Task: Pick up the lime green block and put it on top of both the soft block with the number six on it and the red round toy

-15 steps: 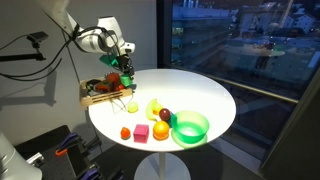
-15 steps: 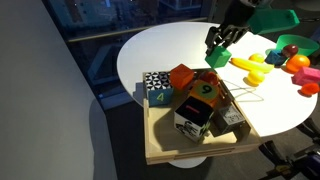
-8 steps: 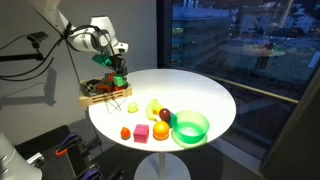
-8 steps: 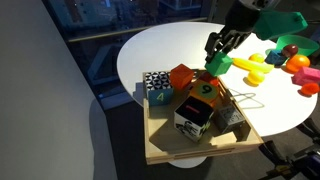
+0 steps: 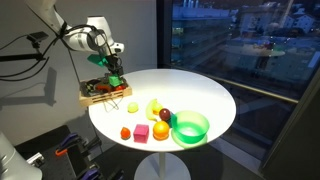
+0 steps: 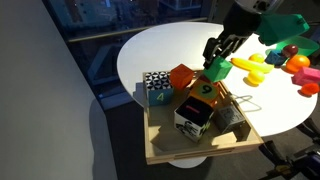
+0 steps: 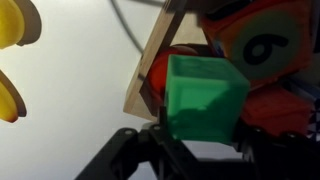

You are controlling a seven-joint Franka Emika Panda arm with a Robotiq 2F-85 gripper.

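Night-dark windows are framing a round white desk, and at one edge of it a wooden tray of soft blocks is hanging partly over the rim. Over the last second the tool has been sliding from above the bare desk top toward that edge and staying level as it goes. It is now hovering just over the tray's inner side. Its jaws are clamping narrowly on the lime green block, which is riding clear of everything beneath. In the wrist view the block is covering part of a red rounded shape, likely the red round toy, with the soft block with the number 6 lying just beside it. To my eye the carry is nearly ending: the load is arriving above both targets, and what is remaining looks like a short descent and a release bridging the 2.
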